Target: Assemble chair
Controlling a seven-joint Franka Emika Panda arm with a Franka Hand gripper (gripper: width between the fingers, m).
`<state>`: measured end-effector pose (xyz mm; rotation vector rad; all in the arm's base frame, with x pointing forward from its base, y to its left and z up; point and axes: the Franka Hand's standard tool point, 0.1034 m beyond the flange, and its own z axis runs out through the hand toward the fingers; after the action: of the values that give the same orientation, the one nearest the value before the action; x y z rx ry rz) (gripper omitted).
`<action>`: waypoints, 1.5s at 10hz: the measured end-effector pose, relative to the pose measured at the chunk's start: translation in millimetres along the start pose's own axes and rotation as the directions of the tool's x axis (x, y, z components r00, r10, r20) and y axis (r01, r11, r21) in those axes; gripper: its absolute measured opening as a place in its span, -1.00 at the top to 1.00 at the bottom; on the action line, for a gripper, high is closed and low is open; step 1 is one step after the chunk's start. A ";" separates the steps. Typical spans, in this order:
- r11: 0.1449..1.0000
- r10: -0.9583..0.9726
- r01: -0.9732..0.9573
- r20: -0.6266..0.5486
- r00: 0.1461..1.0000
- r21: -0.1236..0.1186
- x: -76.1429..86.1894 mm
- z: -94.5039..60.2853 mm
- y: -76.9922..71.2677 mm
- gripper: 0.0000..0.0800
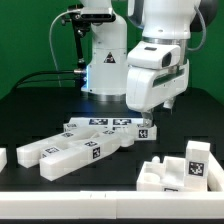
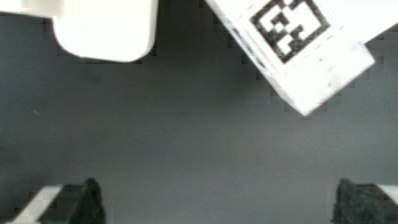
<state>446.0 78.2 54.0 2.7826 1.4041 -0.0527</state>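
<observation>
Gripper (image 1: 150, 106) hangs over the black bench (image 1: 30, 120), above the far end of the main cluster of chair pieces (image 1: 85, 145). It stands wide apart. In the wrist view both dark fingertips (image 2: 71, 205) sit at opposite sides, with only bare bench between them. No contact with any part.

The chair lies in loose white pieces, unassembled. The main cluster is long bars fanned out mid-bench, tags facing up. A small piece (image 1: 4, 157) lies at the exterior view's left edge, well apart from the cluster. A blocky piece (image 1: 165, 180) with an upright tagged face sits near the front, at the exterior view's right.

The wrist view shows a tagged slab corner (image 2: 294, 45) and a rounded white piece (image 2: 98, 30). Both lie beyond the fingertips, not between them.
</observation>
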 end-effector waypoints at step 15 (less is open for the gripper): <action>0.982 -0.187 0.183 0.096 0.978 0.048 -47.0 39.1 -23.1 0.31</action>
<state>398.8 52.7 16.7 2.6278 1.6482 -0.2214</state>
